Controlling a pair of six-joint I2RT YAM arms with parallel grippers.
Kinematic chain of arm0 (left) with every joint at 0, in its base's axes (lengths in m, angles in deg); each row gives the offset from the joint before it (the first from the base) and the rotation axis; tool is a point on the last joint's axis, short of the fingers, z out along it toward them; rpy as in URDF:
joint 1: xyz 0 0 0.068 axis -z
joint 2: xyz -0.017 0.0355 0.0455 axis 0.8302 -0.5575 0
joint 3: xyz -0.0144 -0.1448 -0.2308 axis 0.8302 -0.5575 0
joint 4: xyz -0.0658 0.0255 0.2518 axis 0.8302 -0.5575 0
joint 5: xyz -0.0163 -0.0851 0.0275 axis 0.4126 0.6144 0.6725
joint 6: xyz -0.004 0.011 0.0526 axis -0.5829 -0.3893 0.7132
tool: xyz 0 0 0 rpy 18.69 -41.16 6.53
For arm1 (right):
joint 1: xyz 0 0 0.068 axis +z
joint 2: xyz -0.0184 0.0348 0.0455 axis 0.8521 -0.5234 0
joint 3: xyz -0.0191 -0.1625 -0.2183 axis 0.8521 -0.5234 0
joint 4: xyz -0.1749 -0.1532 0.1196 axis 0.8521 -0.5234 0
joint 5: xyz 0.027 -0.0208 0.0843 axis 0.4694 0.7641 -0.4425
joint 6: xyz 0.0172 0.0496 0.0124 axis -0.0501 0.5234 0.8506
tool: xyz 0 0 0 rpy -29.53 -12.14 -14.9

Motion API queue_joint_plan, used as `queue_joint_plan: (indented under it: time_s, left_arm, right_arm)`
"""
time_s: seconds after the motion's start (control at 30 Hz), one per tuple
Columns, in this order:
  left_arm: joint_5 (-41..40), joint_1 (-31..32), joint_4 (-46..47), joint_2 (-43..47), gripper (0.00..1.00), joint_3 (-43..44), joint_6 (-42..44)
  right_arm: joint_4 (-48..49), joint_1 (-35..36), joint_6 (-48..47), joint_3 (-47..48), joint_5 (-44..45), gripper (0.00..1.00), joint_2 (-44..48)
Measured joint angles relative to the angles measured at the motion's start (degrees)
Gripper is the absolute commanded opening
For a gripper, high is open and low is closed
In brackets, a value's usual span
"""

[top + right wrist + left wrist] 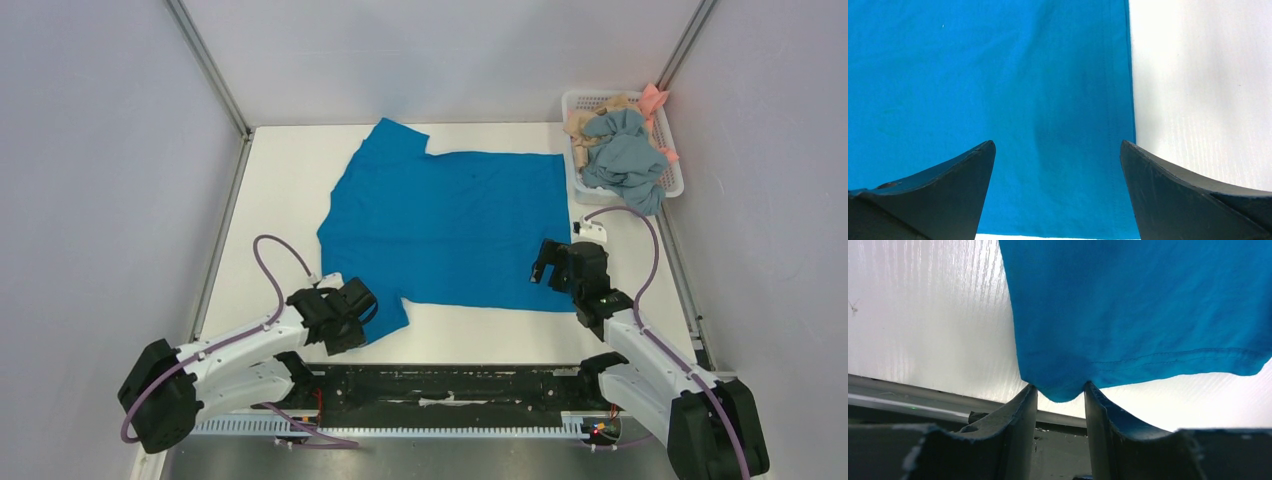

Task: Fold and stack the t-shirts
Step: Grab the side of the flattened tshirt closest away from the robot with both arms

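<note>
A blue t-shirt [450, 225] lies spread flat over the middle of the white desk [280, 190]. One sleeve reaches toward the far left and the other toward the near left, and its hem runs along the right side. The left arm [240, 355] reaches in from the near-left corner to the near sleeve. In the left wrist view the left fingers [1020, 420] are drawn close together, with a rounded tip of the sleeve's stitched edge between them. They are closing on the t-shirt, and the cloth puckers toward the grip. The rest of the sleeve hangs over the bright desk surface beyond them. The right arm [640, 350] stands at the near-right corner of the shirt. The right fingers [958, 190] are spread wide and released, holding nothing. They are above the blue cloth just inside the hem, and bare desk shows to the right of the stitched edge. Whether their tips touch the cloth cannot be told. At the far right corner of the desk, well apart from both arms, sits a white basket [592, 196]. It is heaped with a grey-blue garment [625, 155] that spills over its near rim, a beige garment [585, 125] and a pink garment [653, 98].
</note>
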Motion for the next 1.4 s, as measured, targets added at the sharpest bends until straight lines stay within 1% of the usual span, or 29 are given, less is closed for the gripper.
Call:
queue_joint_plan:
  time_s: [0.03, 0.1, 0.2, 0.23, 0.43, 0.57, 0.73, 0.77, 0.83, 0.93, 1.03, 1.13, 1.2, 1.27, 1.3, 1.4]
  left_arm:
    - [-0.3, 0.0, 0.2, 0.2, 0.41, 0.0, 0.0]
    - [-1.1, 0.0, 0.4, 0.2, 0.30, 0.0, 0.0]
    - [-2.3, 0.0, 0.6, -0.3, 0.03, 0.0, 0.0]
    - [-2.7, 0.0, 0.6, -0.6, 0.02, 0.0, -0.1]
    - [-3.8, 0.0, 0.8, -1.5, 0.02, 0.0, 0.0]
    - [-3.9, 0.0, 1.2, 0.7, 0.02, -0.1, 0.4]
    - [0.1, 0.0, 8.1, 6.5, 0.02, -3.6, 2.8]
    - [0.4, 0.0, 8.5, 6.9, 0.02, -4.0, 3.2]
    - [0.5, 0.0, 8.8, 6.9, 0.02, -4.0, 4.1]
    - [0.5, 0.0, 8.9, 7.3, 0.02, -4.0, 5.1]
    - [0.6, 0.0, 9.3, 7.8, 0.02, -4.0, 5.4]
    - [0.6, 0.0, 9.3, 7.8, 0.02, -4.0, 5.6]
    - [0.6, 0.0, 9.3, 7.8, 0.02, -4.0, 5.7]
    - [0.6, 0.0, 9.2, 8.0, 0.02, -4.0, 5.7]
    - [0.6, 0.0, 9.2, 8.1, 0.02, -4.0, 5.7]
    - [0.6, 0.0, 9.2, 8.3, 0.02, -4.0, 5.7]
  right_arm:
    - [-0.1, 0.0, 0.0, 0.0, 0.1, 0.98, 0.1]
    - [-0.3, 0.0, 0.0, 0.0, 0.3, 0.98, 0.4]
    - [-1.0, 0.0, 0.0, 0.0, 0.8, 0.98, 1.5]
    - [-1.1, 0.0, 0.0, 0.0, 1.0, 0.98, 1.8]
    - [-3.4, 0.0, 0.2, 0.0, 1.9, 0.98, 3.1]
    - [-7.8, 0.0, 0.6, 0.0, 2.1, 0.98, 5.4]
    - [-15.0, -0.1, 3.0, -0.7, 6.5, 0.97, 11.9]
    - [-16.0, -0.2, 3.8, -1.3, 7.6, 0.96, 13.3]
    - [-17.6, -0.5, 5.0, -2.5, 8.8, 0.88, 15.0]
    - [-18.8, -0.8, 6.5, -4.8, 9.0, 0.75, 16.7]
    - [-18.8, -0.8, 7.7, -6.8, 8.9, 0.59, 17.1]
    - [-18.4, -0.8, 8.4, -7.6, 8.7, 0.54, 16.4]
    - [-17.5, -0.9, 8.7, -7.6, 8.0, 0.49, 15.8]
    - [-16.8, -0.9, 9.0, -7.6, 7.4, 0.42, 15.3]
    - [-16.5, -0.9, 9.2, -7.7, 7.1, 0.41, 15.1]
    - [-15.6, -0.9, 9.6, -8.0, 6.1, 0.45, 15.0]
